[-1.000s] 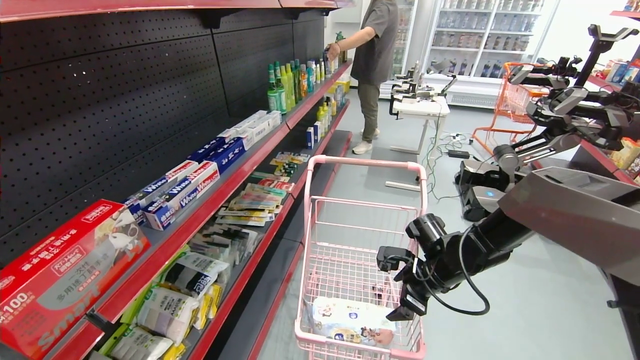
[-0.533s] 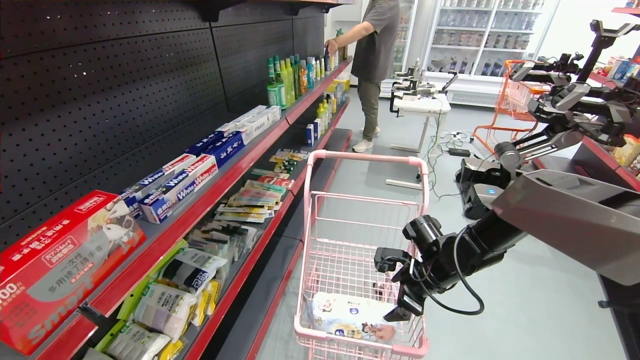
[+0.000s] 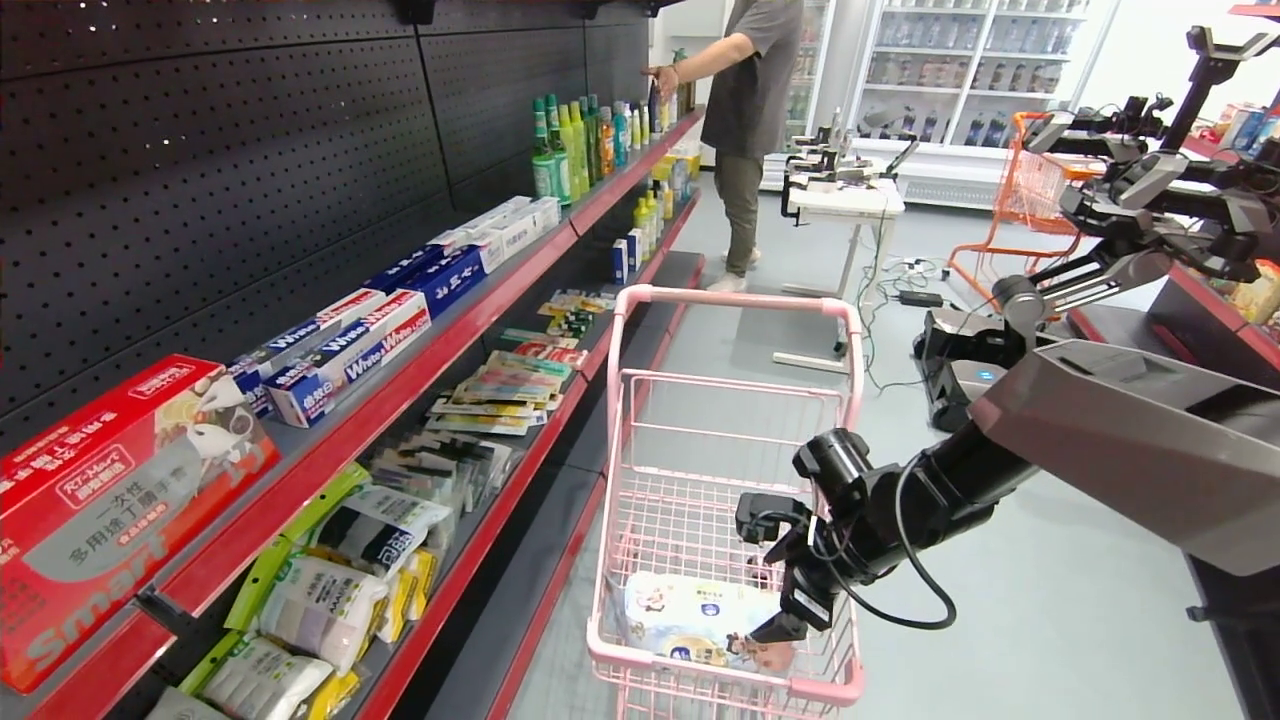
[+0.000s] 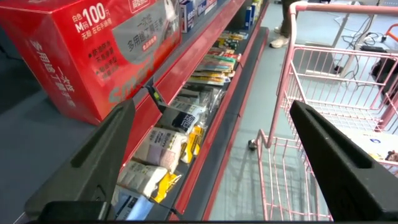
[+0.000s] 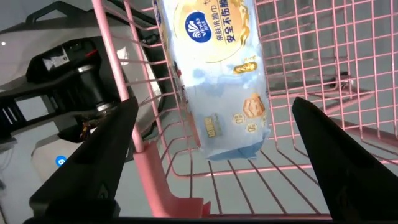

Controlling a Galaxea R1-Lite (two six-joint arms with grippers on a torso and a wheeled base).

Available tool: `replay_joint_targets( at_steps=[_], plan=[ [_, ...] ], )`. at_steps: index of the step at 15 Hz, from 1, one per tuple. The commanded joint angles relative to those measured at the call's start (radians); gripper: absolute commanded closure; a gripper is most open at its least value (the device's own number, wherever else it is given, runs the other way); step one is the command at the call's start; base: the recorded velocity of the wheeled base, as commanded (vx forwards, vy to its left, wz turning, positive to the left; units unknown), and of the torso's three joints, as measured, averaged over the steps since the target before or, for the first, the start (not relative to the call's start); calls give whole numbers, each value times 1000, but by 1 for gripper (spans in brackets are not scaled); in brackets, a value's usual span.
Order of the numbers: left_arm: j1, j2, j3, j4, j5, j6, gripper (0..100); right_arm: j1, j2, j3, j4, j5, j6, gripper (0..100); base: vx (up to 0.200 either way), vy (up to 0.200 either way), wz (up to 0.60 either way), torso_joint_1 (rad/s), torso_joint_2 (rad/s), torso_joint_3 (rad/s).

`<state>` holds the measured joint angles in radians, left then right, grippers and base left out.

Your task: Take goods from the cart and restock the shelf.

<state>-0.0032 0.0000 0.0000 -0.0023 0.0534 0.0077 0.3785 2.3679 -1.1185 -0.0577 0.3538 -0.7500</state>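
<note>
- Pink cart (image 3: pixel 735 296) stands in the aisle beside the red shelf (image 3: pixel 330 460).
- One pale wipes pack (image 3: pixel 690 622) lies flat on the cart floor, at the near end.
- Right gripper (image 3: pixel 778 628) is inside the basket, just over the pack. Jaws are wide apart; cannot tell whether they touch it.
- Left gripper (image 4: pixel 211 112) has its jaws wide apart with nothing between them. It faces the lower shelf and the cart's side.
- Red box (image 3: pixel 110 480) sits on the upper shelf board.
</note>
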Motion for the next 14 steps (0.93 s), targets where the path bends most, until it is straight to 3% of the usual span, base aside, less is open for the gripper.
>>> replay_joint_targets(
  at_steps=[1, 8, 14],
  plan=[
    [0, 2, 0, -1, 0, 0, 0, 8, -2, 3, -1, 2, 0, 0, 0, 0, 0, -22, 51, 36],
    [0, 2, 0, -1, 0, 0, 0, 17, 2, 54, -1, 10, -49, 0, 0, 0, 0, -9, 12, 11],
    [0, 2, 0, -1, 0, 0, 0, -44, -1, 43, -1, 11, -100, 0, 0, 0, 0, -151, 341, 181]
  ],
)
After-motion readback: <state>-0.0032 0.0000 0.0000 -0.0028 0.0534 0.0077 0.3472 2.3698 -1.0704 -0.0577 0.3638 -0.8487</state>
